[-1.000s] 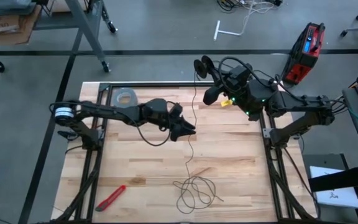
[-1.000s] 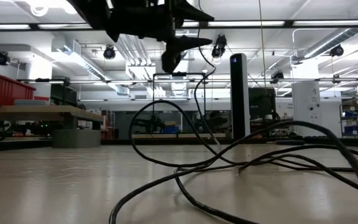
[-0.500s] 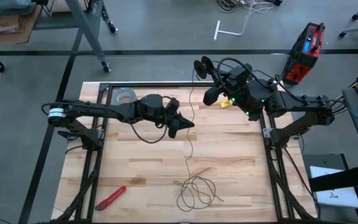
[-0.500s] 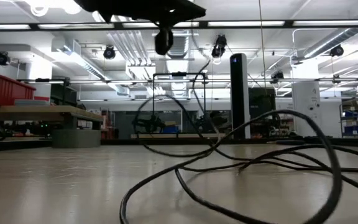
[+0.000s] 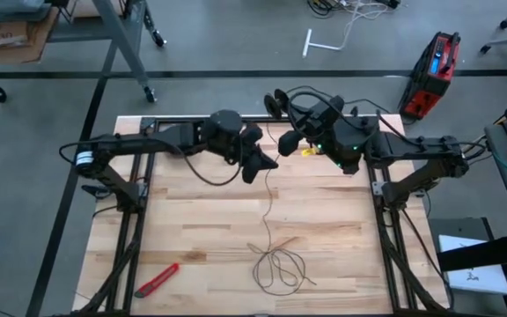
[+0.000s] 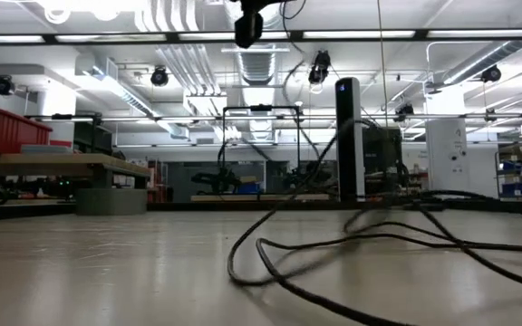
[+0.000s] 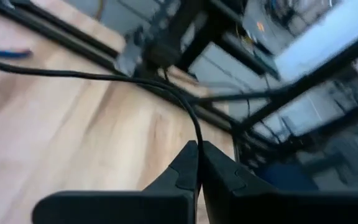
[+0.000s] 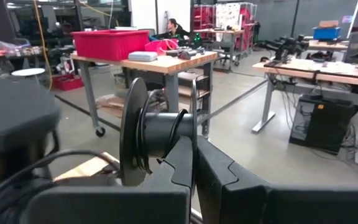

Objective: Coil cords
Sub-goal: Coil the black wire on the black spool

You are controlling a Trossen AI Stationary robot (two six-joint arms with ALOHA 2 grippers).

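Both pinch: left end effector (image 5: 269, 164) the cord (image 5: 268, 207) (slack below), right end effector (image 5: 282, 113) the reel (image 8: 143, 132).

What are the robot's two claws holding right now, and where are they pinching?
The right gripper pinches the small black reel at the rim of one flange. The left gripper is shut on the thin black cord, partway along it, above the table.

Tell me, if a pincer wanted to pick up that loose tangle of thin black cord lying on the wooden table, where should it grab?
Probably from straight above, on the single straight strand rising out of the tangled loops. The loops lie flat and overlapped, so pinching there would likely catch several turns; the lone strand has bare wooden table either side.
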